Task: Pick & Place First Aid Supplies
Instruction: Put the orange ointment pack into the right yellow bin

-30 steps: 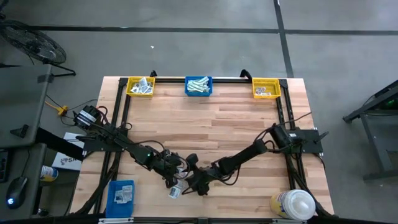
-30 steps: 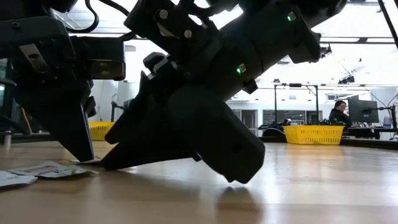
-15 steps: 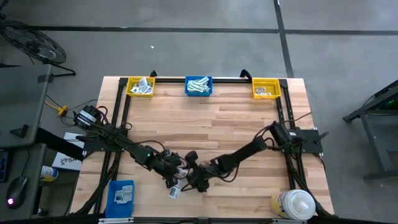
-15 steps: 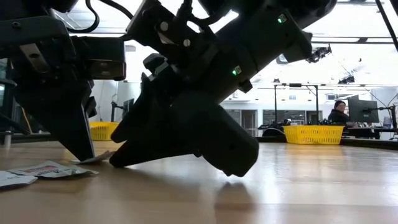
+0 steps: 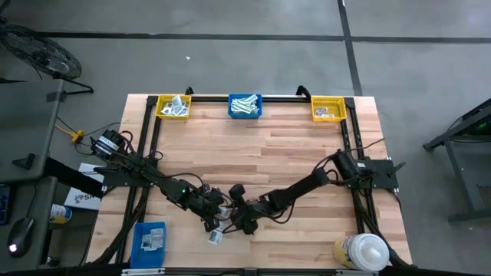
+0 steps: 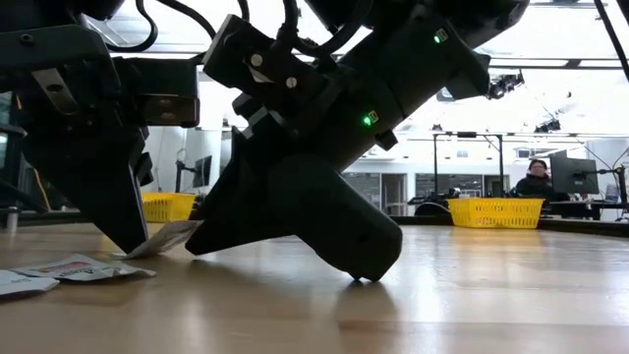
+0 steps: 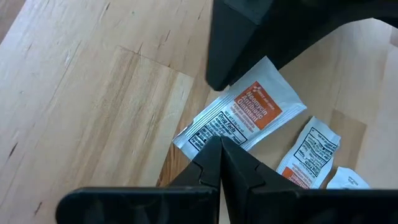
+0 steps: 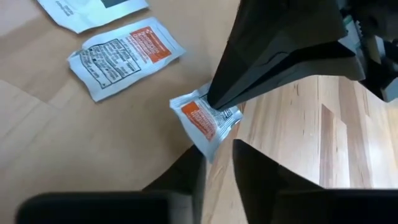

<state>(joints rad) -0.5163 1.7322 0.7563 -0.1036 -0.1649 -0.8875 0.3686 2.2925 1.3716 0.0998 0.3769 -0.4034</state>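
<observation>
Clearly packets in yellow bin, blue bin.

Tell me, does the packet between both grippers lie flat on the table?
No, tilted. In the low view the packet slants upward off the wood, one end pinned under the shut left gripper.

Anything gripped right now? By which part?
The left gripper is shut and presses down on the orange-labelled packet near one end, not gripping it. The right gripper straddles the packet's other end with its fingers apart, not yet holding it.
</observation>
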